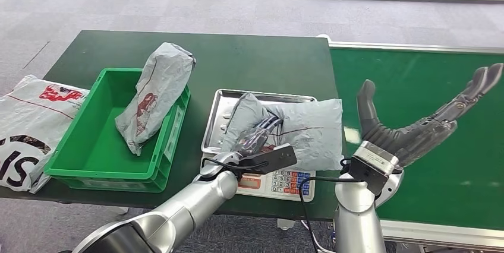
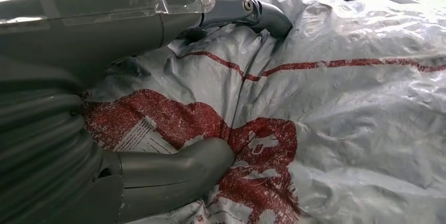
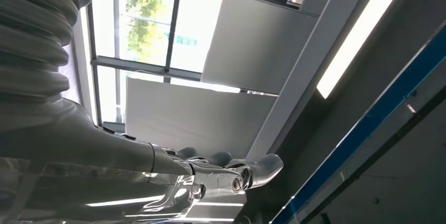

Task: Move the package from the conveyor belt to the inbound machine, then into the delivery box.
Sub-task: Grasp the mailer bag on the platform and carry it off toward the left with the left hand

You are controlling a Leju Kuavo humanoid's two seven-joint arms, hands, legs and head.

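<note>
- the package [image 1: 309, 128], a grey plastic mailer with red print, lies on the steel tray [image 1: 215, 116] of the scale [image 1: 279, 183], which stands on the dark green table [image 1: 238, 57]. its right end hangs a little past the tray's edge.
- the left hand [image 1: 257, 137] lies on the package's left part, fingers pressed down on the wrinkled film. in the left wrist view the thumb [image 2: 173, 174] rests on the red print and a finger [image 2: 252, 12] curls over a raised fold. it looks like a grip closing round the bag, though i cannot tell how firmly the film is caught.
- the right hand [image 1: 416, 125] hangs over the belt [image 1: 428, 87], palm up, fingers spread and holding nothing. it is well apart from the package. in the right wrist view its fingers [image 3: 247, 171] point up toward windows and ceiling.
- the belt, bright green, runs just right of the table.
- the scale's keypad [image 1: 291, 182] with coloured buttons shows at the near edge, partly behind the left wrist.
- a green bin [image 1: 89, 158] stands on the table left of the tray. a second grey bag [image 1: 154, 92] leans in it, propped across the right rim and sticking up above it.
- a white bag [image 1: 30, 128] with red and black print lies at the table's left edge, touching the bin.
</note>
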